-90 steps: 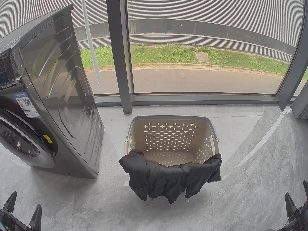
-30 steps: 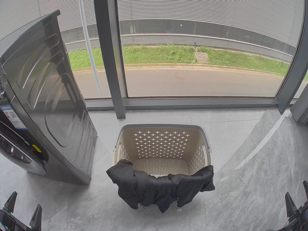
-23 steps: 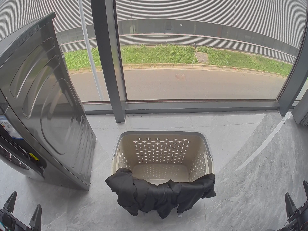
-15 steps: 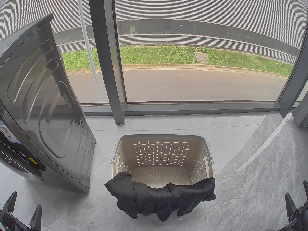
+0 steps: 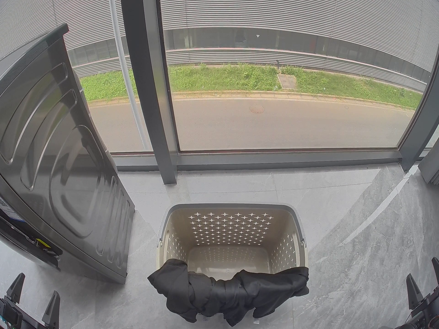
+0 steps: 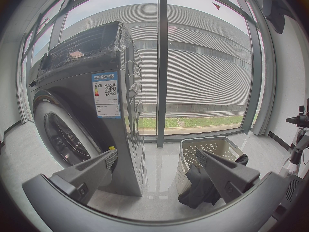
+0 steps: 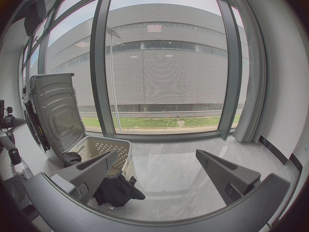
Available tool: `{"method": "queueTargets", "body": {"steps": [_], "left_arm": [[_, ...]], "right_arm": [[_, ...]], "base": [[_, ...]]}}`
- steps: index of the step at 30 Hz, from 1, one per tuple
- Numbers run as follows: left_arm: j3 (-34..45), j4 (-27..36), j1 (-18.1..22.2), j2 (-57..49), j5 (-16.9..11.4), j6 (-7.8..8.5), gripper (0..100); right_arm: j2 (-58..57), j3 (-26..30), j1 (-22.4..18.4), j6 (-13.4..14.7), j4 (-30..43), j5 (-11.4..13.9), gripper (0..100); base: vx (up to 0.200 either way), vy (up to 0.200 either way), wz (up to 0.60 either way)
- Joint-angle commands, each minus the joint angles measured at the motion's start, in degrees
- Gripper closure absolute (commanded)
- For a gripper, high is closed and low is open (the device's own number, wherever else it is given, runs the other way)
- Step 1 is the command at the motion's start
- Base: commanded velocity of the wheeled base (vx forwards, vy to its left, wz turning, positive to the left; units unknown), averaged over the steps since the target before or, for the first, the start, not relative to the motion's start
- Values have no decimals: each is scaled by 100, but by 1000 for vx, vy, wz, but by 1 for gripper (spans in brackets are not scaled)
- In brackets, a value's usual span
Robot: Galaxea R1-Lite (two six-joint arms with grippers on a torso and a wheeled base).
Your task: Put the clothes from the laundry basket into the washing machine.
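**Both grippers open and empty, dark clothes draped on the basket rim**

The left gripper (image 5: 35, 293) sits low with its two fingers spread wide and nothing between them. The right gripper (image 5: 423, 275) is the same, wide open and holding nothing.

The laundry basket (image 5: 231, 205) stands on the grey floor (image 5: 356, 252) ahead of both grippers and between them, to the right of the left one and to the left of the right one, well apart from each. The dark clothes (image 5: 228, 293) hang bunched over the basket's rim on the side nearest the grippers, partly inside and partly spilling down the outer wall.

The washing machine (image 5: 59, 161) stands ahead of the left gripper, near the basket on the side away from the right gripper. In the left wrist view its round door (image 6: 64, 136) stands ajar. Beyond the basket, farther from both grippers, is a tall window (image 5: 283, 69).
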Motion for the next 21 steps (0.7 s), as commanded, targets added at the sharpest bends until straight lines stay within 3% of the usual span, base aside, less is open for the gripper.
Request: {"method": "queueTargets", "body": {"steps": [1, 3, 12, 21], "left_arm": [[101, -9, 1, -86, 5, -2, 0], [101, -9, 1, -86, 5, -2, 0], [101, -9, 1, -86, 14, -2, 0], [101, -9, 1, -86, 22, -2, 0]], "right_arm": [[-35, 101, 2, -1, -2, 1, 0], [-35, 101, 2, -1, -11, 1, 0], [-35, 101, 2, -1, -2, 1, 0], [-44, 101, 2, -1, -2, -8, 0]], "base": [[200, 0, 0], [200, 0, 0], [0, 0, 0], [200, 0, 0]]}}
